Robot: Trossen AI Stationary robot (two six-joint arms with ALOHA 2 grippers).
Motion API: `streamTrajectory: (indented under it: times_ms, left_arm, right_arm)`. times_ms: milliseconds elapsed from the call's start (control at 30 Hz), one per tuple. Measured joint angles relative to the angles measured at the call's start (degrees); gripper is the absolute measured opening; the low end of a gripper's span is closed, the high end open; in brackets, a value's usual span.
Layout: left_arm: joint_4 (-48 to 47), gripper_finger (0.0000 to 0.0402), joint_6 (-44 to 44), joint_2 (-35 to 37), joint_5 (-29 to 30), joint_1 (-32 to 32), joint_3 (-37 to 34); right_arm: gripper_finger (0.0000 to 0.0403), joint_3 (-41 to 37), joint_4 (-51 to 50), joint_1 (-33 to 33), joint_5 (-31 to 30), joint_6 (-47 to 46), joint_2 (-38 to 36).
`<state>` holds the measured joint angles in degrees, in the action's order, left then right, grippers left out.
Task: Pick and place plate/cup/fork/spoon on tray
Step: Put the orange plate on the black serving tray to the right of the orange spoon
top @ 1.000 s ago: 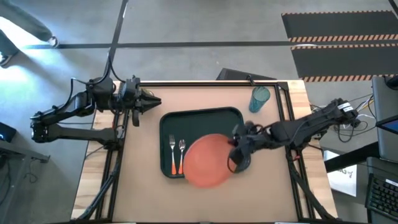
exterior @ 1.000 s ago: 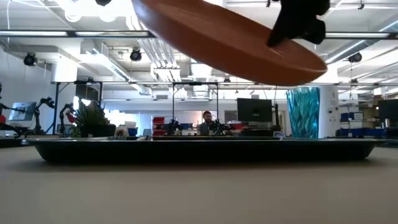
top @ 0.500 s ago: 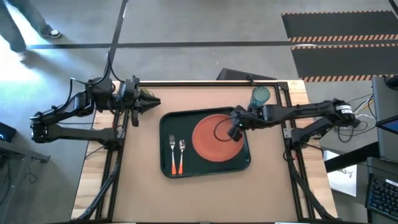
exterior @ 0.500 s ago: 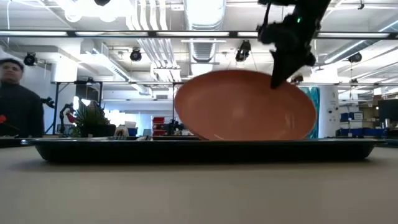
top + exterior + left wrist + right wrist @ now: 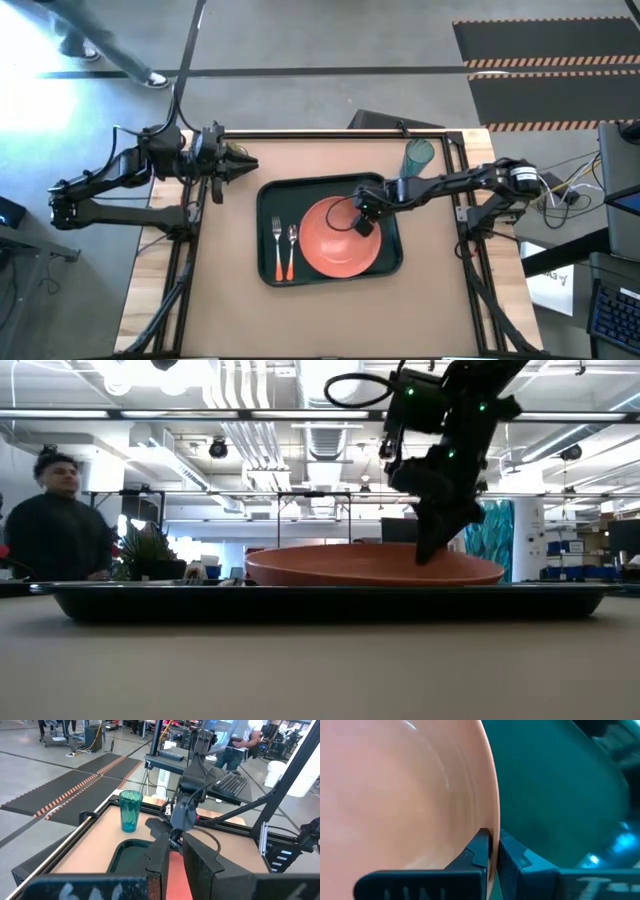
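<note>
Currently the right gripper is clenched on the rim of the plate, which lies nearly flat inside the tray beside the fork and spoon. Risk: an abrupt release or withdrawal could drag the plate onto the cutlery. The left gripper waits closed, off the tray.

Inspector: State the clearance on the tray.

Assessor: The plate fills its right portion, with the right gripper on its rim. Fork and spoon occupy the left strip. The cup stands at the worktop's far right corner.
</note>
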<state>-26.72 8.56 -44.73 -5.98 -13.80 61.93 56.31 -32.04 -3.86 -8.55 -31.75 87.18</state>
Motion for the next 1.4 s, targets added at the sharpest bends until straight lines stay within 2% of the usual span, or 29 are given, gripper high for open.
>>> streamTrajectory:
  times_ms: [200,367,1033,1400]
  left_arm:
    - [0.02,0.0036,0.00,0.00,0.00,0.00,0.00]
    - [0.02,0.0036,0.01,0.02,0.00,0.00,0.00]
    - [0.05,0.0036,0.02,0.07,0.00,0.00,0.00]
    - [0.09,0.0036,0.02,0.20,0.00,0.00,0.00]
  right_arm:
    - [0.0009,0.00,5.99,0.04,1.57,0.74,4.47]
    - [0.0009,0.50,6.34,0.04,2.06,0.81,6.42]
    - [0.0009,0.61,7.47,-0.17,1.26,0.89,6.46]
    - [0.0058,0.46,6.00,-0.17,0.58,1.08,3.59]
